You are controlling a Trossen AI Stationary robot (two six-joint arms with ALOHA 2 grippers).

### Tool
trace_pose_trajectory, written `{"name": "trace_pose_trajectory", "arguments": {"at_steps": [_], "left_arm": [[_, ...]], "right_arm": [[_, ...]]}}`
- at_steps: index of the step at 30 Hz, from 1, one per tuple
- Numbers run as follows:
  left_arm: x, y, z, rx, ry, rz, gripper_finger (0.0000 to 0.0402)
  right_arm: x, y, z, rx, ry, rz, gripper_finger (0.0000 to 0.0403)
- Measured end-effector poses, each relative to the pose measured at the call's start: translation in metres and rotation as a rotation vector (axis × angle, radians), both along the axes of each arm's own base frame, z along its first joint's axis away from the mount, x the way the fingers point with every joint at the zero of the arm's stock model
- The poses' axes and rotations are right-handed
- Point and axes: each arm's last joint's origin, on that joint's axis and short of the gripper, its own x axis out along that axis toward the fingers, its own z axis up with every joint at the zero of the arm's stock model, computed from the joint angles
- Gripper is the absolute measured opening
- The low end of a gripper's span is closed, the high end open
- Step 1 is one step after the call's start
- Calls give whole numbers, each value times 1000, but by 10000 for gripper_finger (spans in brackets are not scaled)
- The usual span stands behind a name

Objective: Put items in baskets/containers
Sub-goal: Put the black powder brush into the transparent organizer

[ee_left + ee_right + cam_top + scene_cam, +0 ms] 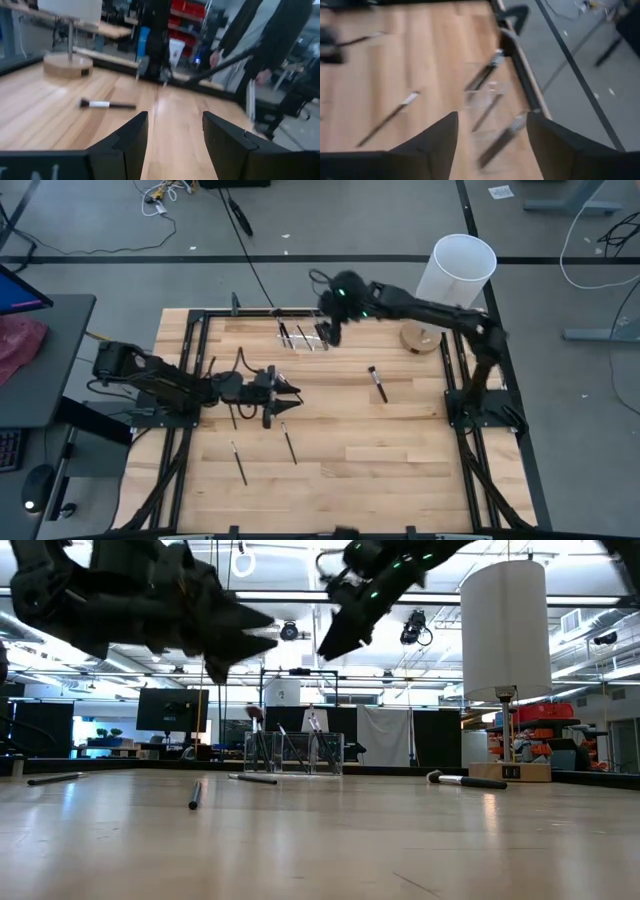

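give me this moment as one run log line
right gripper: open, empty, above clear organiser box | left gripper: open, empty, mid-table | brushes in box: several | loose brush: on table near wooden base

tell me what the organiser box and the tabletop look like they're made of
Organiser box: apparently clear glossy plastic, since the brushes inside show through its walls. Tabletop: pale wood, seemingly butcher-block planks, with visible grain lines and a smooth, faintly reflective finish.

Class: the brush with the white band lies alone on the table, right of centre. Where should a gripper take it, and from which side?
Grip the brush mid-handle, coming straight down from above. It lies flat with bare wood around it, so fingers can straddle the thin stick across its length.
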Motion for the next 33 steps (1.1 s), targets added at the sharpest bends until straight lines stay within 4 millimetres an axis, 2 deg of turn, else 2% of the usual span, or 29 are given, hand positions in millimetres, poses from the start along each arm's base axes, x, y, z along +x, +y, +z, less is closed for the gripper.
{"name": "trace_pose_trajectory", "arguments": {"at_steps": [4, 9, 14, 19, 33], "left_arm": [[-18, 0, 17, -1, -95, -13, 190], [-44, 1, 34, -4, -225, -18, 190], [-62, 1, 45, -35, -319, -22, 190], [-65, 2, 50, -66, -349, -28, 190], [-65, 2, 48, -69, -335, -28, 190]], "right_arm": [[-31, 49, -10, 25, -100, 36, 203], [-73, 107, -38, 106, -179, 39, 172], [-103, 148, -64, 132, -214, 28, 149], [-121, 164, -79, 174, -227, -2, 138], [-126, 197, -83, 238, -224, 50, 130]]}}
